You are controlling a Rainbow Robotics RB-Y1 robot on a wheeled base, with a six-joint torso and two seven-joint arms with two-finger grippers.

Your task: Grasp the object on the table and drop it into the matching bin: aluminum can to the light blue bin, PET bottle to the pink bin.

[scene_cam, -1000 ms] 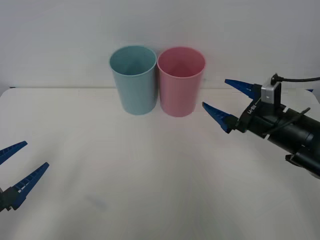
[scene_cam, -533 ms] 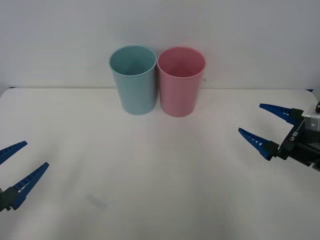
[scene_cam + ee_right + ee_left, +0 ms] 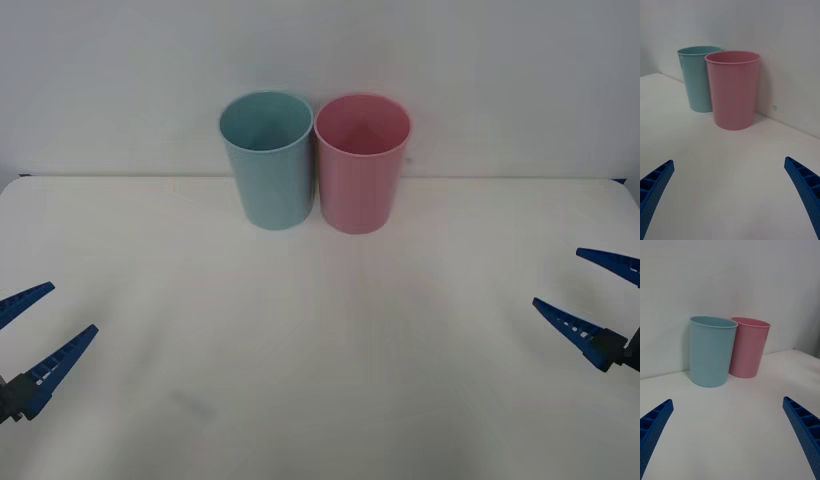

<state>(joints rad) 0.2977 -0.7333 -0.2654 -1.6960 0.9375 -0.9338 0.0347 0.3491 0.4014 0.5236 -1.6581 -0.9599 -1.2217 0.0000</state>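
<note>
Bins stand touching at the counter's (image 3: 300,350) far edge in the front view: light blue bin (image 3: 267,160) beside pink bin (image 3: 361,163). Left gripper (image 3: 35,335) and right gripper (image 3: 592,300) are raised at the sides, both spread and holding nothing. Wrist views show both bins, no can on the counter; judging by that, the drop is probably done, though neither bin's inside is visible.
</note>
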